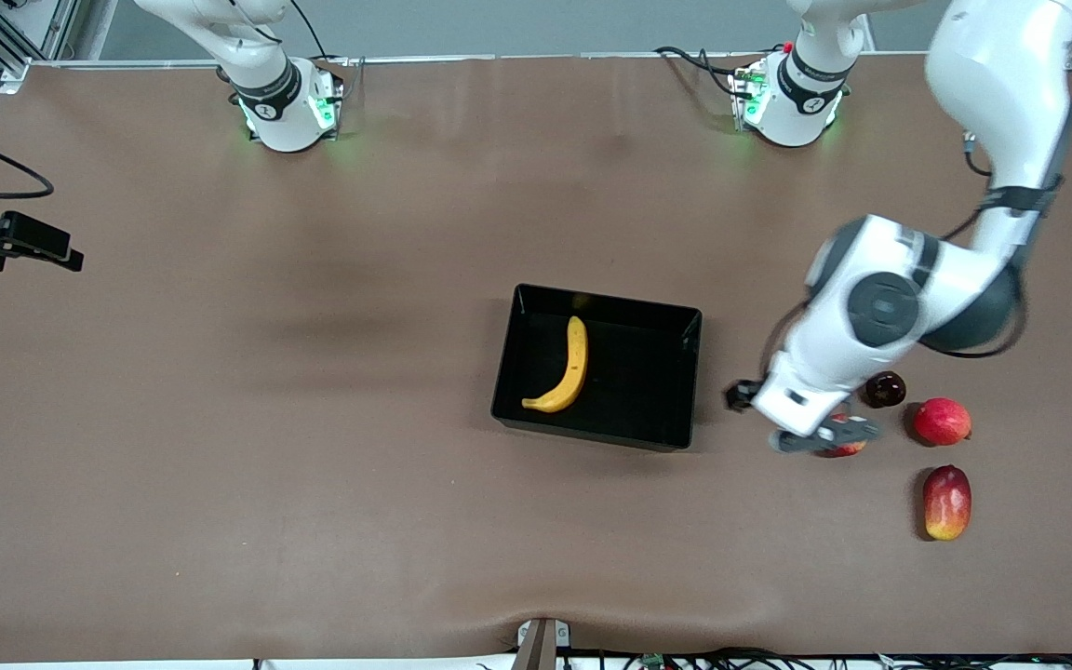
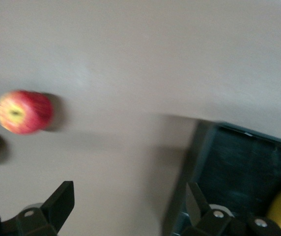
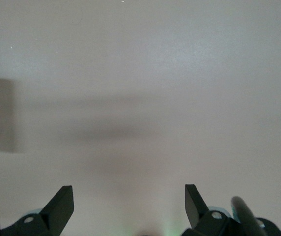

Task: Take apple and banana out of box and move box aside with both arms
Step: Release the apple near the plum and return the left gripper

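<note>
The left gripper (image 1: 824, 435) hangs over the table (image 1: 313, 419) between the box (image 1: 685, 372) and the cluster of fruit at the left arm's end. Its fingers (image 2: 59, 201) stand wide apart with nothing between them. In the front view the apple (image 1: 848, 448) shows only as a red sliver under the gripper; in the left wrist view it (image 2: 22, 112) lies on the table clear of the fingers, its pale dimple facing the camera. That wrist view is blurred, so how close the gripper is to the apple is hard to judge.

The right gripper (image 3: 129, 206) is at the edge of the front view, high above the table. Its own wrist view shows both fingers (image 3: 59, 204) spread wide over bare table, empty, with one dark edge that may be the box at the frame's side. The right arm waits.

The banana (image 1: 566, 368) lies in the box, on the side toward the right arm's end, its curve running from the wall farthest from the front camera down to the nearer wall. The box sits near the middle of the table.

Near the apple lie three other fruits: a dark round one (image 1: 884, 389) just beside it and farther from the front camera, a plain red one (image 1: 942, 421) toward the left arm's end, and a mango (image 1: 947, 502) nearest the camera
</note>
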